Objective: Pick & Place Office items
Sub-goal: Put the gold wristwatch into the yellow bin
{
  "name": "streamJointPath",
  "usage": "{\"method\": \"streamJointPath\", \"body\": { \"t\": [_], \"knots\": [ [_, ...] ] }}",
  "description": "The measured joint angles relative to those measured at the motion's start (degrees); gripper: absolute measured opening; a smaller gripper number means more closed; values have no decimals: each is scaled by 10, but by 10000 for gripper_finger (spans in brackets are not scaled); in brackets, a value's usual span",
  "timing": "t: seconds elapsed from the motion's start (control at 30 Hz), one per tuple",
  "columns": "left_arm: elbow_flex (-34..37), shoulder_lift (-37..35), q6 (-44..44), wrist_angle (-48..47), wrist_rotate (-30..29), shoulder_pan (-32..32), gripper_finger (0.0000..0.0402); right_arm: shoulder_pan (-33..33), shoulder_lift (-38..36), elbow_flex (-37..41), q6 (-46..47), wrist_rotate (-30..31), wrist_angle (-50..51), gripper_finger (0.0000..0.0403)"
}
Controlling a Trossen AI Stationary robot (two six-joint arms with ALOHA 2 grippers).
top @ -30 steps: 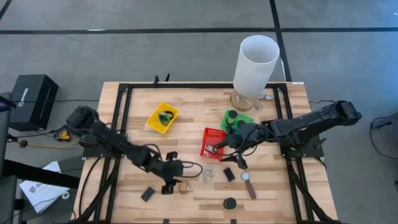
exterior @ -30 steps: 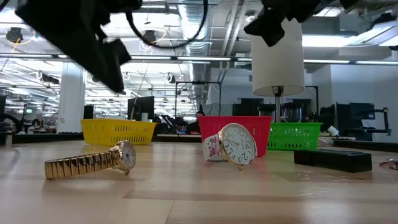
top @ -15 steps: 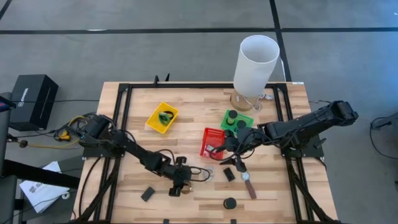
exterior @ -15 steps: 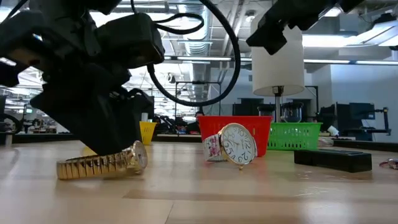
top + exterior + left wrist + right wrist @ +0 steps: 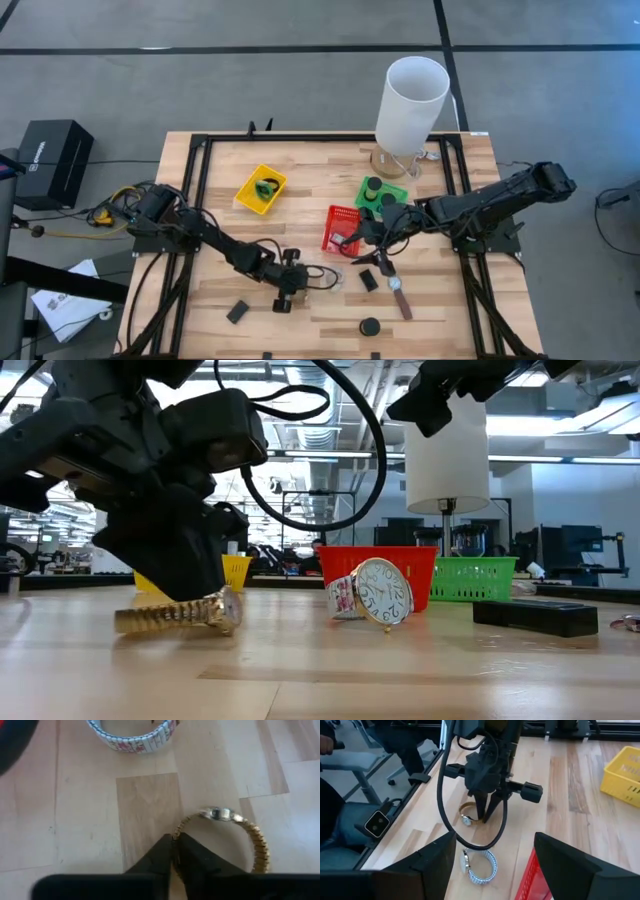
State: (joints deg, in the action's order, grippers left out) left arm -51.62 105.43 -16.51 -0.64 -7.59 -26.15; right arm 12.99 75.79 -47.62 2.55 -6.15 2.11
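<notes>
A gold watch (image 5: 220,814) with a metal link band lies on the wooden table near its front edge, also seen in the low view (image 5: 180,615). My left gripper (image 5: 175,854) has come down on it and is shut on its band. In the high view the left gripper (image 5: 285,296) covers the watch. A white floral-band watch (image 5: 333,280) stands on its edge just to the right. My right gripper (image 5: 495,840) hangs open above the table beside the red basket (image 5: 342,230), holding nothing. My left gripper pinches the gold watch's band (image 5: 181,826) between its two fingers, a short way along the loop from the watch case. The fingers slant down from above and lie across the band. The watch rests on the table, its band loop open to one side.
Yellow (image 5: 260,188) and green (image 5: 380,193) baskets stand farther back, with a tall white cylinder (image 5: 410,100) at the far edge. Black rectangles (image 5: 237,311) (image 5: 369,281), a black cylinder (image 5: 370,326) and a brown-strapped watch (image 5: 400,297) lie along the front.
My left gripper has come down onto the gold watch from the left and then shut on its band. The watch has shifted slightly along the table. My right arm has kept still.
</notes>
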Motion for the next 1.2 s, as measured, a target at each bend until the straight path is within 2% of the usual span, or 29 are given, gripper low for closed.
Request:
{"method": "streamJointPath", "body": {
  "t": [0.07, 0.3, 0.5, 0.73, 0.9, 1.1, 1.2],
  "knots": [
    [0, 0, 0, 0, 0, 2, 9, 0, 0, 0, 0, 0, 0, 260],
    [1, -22, 12, -18, 4, 2, 6, 0, 4, 0, 0, 0, -2, 260],
    [1, -119, 15, -98, -47, 14, 6, 0, 19, 1, 0, 2, -1, 260],
    [0, -248, 61, -189, -125, 48, 6, 0, 69, 0, 0, 2, -56, 260],
    [0, -312, 91, -269, -193, 106, 5, -3, 114, 0, 1, 2, -99, 260],
    [0, -348, 102, -362, -207, 219, 5, -3, 158, -17, 18, 2, -166, 260],
    [0, -348, 123, -366, -209, 274, 6, -3, 173, -28, 2, 2, -161, 260]
  ]
}}
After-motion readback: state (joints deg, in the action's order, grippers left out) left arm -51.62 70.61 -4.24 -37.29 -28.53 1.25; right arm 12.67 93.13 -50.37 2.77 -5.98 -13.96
